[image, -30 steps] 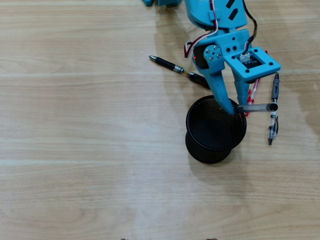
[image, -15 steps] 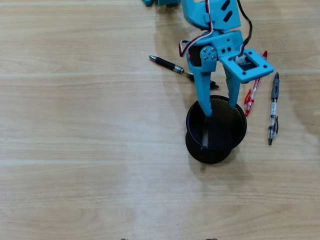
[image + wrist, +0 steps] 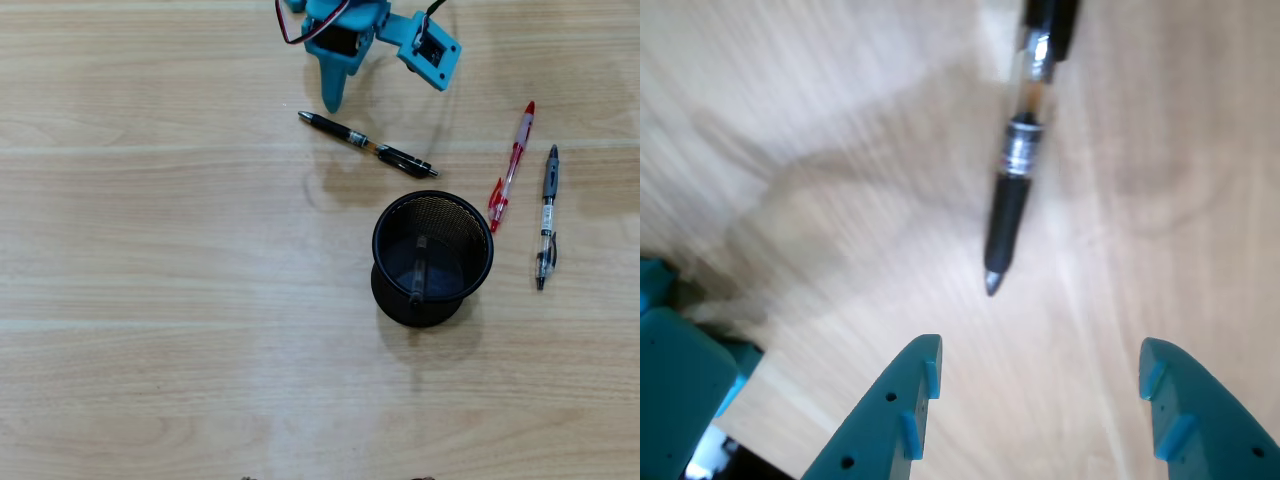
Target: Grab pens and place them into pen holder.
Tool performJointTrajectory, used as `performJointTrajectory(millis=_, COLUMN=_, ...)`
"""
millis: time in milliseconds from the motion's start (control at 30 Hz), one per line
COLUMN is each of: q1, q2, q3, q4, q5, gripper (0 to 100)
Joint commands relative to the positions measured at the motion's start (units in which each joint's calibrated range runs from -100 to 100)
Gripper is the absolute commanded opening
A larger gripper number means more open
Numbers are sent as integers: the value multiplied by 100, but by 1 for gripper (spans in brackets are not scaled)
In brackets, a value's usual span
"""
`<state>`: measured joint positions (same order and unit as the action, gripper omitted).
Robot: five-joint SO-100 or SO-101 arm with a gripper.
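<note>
My blue gripper [image 3: 384,86] is at the top of the overhead view, open and empty, just above a black pen [image 3: 366,144] lying slantwise on the table. In the wrist view the open fingers [image 3: 1040,352] frame the tip end of that black pen [image 3: 1015,190], which lies ahead of them, untouched. The black mesh pen holder [image 3: 395,300] stands upright below the pen, with one dark pen [image 3: 418,268] inside it. A red and clear pen [image 3: 512,165] and a grey and clear pen [image 3: 547,215] lie to the right of the holder.
The pale wooden table [image 3: 150,300] extends left of and below the holder. The arm's shadow falls on the wood beside the black pen.
</note>
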<state>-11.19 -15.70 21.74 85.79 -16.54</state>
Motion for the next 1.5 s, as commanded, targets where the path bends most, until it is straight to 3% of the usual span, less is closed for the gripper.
performJointTrajectory(millis=0, q1=-164, q2=522, q3=339, q4=-633, q5=138, gripper=24)
performJointTrajectory(millis=167, q1=-236, q2=1046, q3=348, q4=-1217, q5=138, gripper=24)
performJointTrajectory(millis=567, q1=-260, q2=1950, q3=321, q4=-1295, q5=132, gripper=23)
performJointTrajectory(millis=667, q1=-381, q2=2289, q3=393, q4=-1853, q5=180, gripper=23)
performJointTrajectory(millis=800, q1=-518, q2=2508, q3=411, q4=-2232, q5=143, gripper=13)
performJointTrajectory(millis=867, q1=-583, q2=2491, q3=402, q4=-2438, q5=138, gripper=1)
performJointTrajectory(millis=1067, q1=-567, q2=1739, q3=321, q4=-2412, q5=70, gripper=2)
performJointTrajectory(millis=1300, q1=-293, q2=-1059, q3=-494, q4=-2618, q5=-918, gripper=2)
performJointTrajectory(millis=1467, q1=-260, q2=-1194, q3=-1173, q4=-4612, q5=-2408, gripper=2)
